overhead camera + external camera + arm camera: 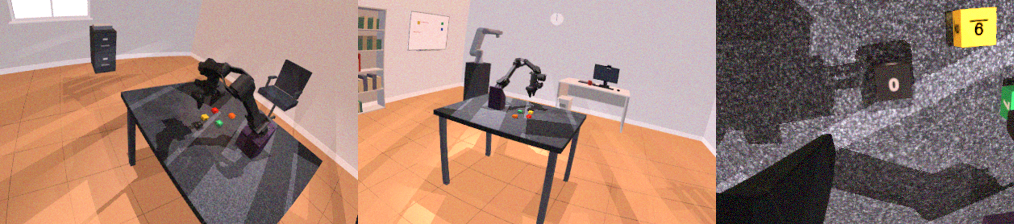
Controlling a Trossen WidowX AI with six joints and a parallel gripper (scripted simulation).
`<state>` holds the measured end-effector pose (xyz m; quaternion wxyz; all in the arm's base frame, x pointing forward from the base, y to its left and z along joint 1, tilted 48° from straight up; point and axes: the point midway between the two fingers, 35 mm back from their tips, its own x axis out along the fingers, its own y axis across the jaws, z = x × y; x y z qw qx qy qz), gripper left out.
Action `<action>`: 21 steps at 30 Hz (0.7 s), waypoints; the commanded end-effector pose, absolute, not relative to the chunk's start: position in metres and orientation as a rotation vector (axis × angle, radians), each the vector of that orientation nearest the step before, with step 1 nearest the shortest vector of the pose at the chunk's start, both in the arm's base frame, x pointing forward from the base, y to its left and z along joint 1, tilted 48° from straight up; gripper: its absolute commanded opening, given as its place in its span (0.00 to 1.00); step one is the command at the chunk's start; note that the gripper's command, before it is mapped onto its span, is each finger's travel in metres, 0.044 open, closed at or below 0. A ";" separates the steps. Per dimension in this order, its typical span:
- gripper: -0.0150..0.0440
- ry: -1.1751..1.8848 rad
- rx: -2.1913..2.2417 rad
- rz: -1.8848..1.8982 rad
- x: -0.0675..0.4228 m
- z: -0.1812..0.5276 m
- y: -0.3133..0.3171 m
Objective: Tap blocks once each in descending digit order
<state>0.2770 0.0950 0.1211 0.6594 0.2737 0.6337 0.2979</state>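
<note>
Speckled grey, the counter (169, 121) carries five small blocks, and the tool (532, 93) hangs above its far side with its fingers spread wide and nothing between them. Seen from the wrist, the black block (886, 74) marked 0 lies just ahead of the tool near the middle of its view, the yellow block (974, 27) marked 6 sits further right, and the green block (1008, 99) shows only at the right edge. Off beyond the tool's view, the red block (214, 109) and the orange block (231, 115) rest on the counter, well apart from its fingers.
</note>
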 end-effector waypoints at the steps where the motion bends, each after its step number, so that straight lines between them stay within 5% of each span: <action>1: 0.93 1.446 0.637 0.665 0.269 0.125 0.100; 21: 0.93 1.446 0.637 0.664 0.270 0.124 0.099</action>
